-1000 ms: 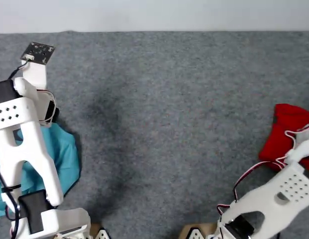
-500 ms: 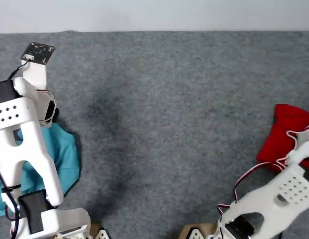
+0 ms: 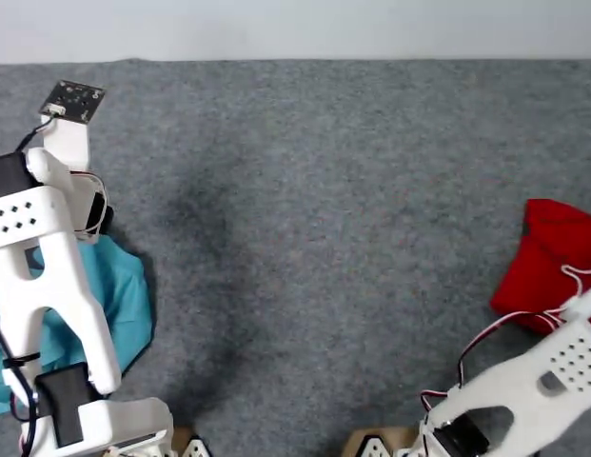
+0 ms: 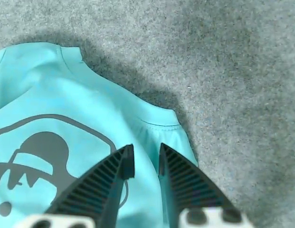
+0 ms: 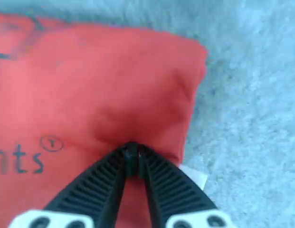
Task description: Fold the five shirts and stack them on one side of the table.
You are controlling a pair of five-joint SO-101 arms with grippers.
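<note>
right arm (image 3: 538,376) withdrawn toward lower right of high view. right gripper (image 5: 131,154) clamped on red shirt (image 5: 99,80), mid right edge, clearly shifted. left gripper (image 4: 141,160) narrowly parted, unmoved over teal shirt (image 4: 61,99), lower left. judgement: drag starting, folding pending.
</note>
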